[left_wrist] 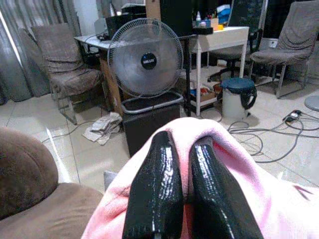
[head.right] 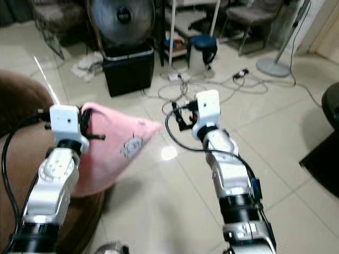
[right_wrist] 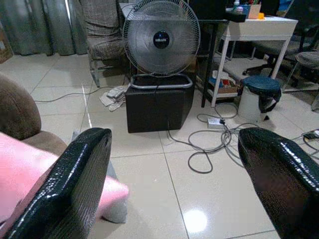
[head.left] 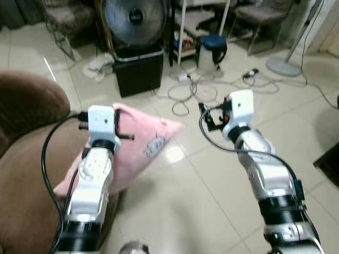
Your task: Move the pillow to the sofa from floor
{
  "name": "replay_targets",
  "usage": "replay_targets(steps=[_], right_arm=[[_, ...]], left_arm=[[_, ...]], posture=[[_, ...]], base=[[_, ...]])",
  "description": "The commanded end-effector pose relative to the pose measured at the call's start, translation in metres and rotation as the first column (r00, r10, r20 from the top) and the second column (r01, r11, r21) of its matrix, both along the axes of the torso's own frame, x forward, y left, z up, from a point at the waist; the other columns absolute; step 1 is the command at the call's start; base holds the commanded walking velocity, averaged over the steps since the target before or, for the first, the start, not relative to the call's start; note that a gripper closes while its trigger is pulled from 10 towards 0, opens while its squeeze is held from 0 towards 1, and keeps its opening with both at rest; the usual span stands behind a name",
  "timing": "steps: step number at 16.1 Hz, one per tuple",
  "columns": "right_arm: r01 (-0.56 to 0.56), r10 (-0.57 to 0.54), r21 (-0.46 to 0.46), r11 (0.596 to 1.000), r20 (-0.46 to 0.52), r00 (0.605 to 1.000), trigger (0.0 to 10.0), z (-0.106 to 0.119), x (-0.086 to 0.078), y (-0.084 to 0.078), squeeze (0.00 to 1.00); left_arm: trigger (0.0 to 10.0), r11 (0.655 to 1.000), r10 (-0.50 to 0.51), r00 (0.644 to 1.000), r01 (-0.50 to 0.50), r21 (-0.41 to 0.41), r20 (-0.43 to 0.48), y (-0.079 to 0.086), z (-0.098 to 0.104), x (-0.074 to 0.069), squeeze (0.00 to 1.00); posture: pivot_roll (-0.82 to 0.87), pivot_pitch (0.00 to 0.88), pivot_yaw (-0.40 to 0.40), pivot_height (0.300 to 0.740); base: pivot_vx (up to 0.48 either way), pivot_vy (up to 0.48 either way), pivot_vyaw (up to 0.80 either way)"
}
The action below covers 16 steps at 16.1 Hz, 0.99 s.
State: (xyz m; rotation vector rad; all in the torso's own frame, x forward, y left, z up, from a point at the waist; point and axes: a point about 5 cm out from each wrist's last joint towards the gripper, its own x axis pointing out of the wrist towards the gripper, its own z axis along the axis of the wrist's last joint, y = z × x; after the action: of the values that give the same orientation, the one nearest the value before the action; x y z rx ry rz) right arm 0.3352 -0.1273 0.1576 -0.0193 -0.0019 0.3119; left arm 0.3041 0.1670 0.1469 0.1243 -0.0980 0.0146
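The pillow is soft pink cloth with a fleecy, matt surface. The left hand has glossy black fingers, smooth like hard plastic, and the right hand has the same shine. The sofa is covered in matt brown cloth, perhaps velvet, though the view is too soft to be sure. The floor is pale tile, very glossy, with bright reflections. The fan has a thin metal wire grille. The arms show silver, brushed-looking metal.
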Motion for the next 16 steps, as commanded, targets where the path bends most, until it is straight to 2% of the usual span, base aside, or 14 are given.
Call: replay_targets(steps=[1,4,6,9,13,16], right_arm=[[0.01,-0.01,0.011,1.0,0.003,1.0,10.0,0.0,-0.001,-0.002,0.0],[0.021,-0.022,0.014,1.0,0.031,0.999,10.0,0.007,-0.004,-0.003,0.0],[0.025,-0.024,-0.016,1.0,0.041,0.999,10.0,0.007,-0.006,-0.005,0.0],[-0.01,0.011,-0.023,1.0,0.044,0.999,10.0,0.008,-0.004,0.002,0.0],[-0.076,0.076,-0.007,0.997,0.049,0.996,10.0,0.01,-0.004,0.013,0.0],[-0.112,0.112,-0.008,0.994,0.048,0.993,10.0,0.01,-0.004,0.019,0.0]], left_arm=[[10.0,1.0,-0.011,0.998,0.011,0.004,0.055,-0.003,0.013,0.001,0.0],[10.0,1.0,-0.023,0.997,0.023,0.002,0.072,-0.003,0.017,0.009,0.0],[10.0,0.998,-0.061,0.994,0.059,0.022,0.095,-0.011,0.024,0.014,0.0],[10.0,0.995,-0.079,0.989,0.072,0.062,0.124,-0.015,0.034,0.016,0.0],[10.0,0.997,-0.044,0.988,0.034,0.07,0.146,-0.004,0.039,0.014,0.0],[10.0,0.996,-0.036,0.986,0.022,0.086,0.165,0.0,0.047,0.013,0.0]], posture=[[0.08,0.0,-0.031,0.74],[0.01,0.0,0.011,0.74],[0.0,0.0,0.016,0.74],[0.02,0.0,0.006,0.74],[0.05,0.0,-0.013,0.74],[0.06,0.0,-0.02,0.74]], base=[[0.0,0.0,0.0],[0.0,0.0,0.0],[0.0,0.0,0.0],[0.0,0.0,0.8],[0.0,0.0,0.8],[0.25,0.0,0.8]])
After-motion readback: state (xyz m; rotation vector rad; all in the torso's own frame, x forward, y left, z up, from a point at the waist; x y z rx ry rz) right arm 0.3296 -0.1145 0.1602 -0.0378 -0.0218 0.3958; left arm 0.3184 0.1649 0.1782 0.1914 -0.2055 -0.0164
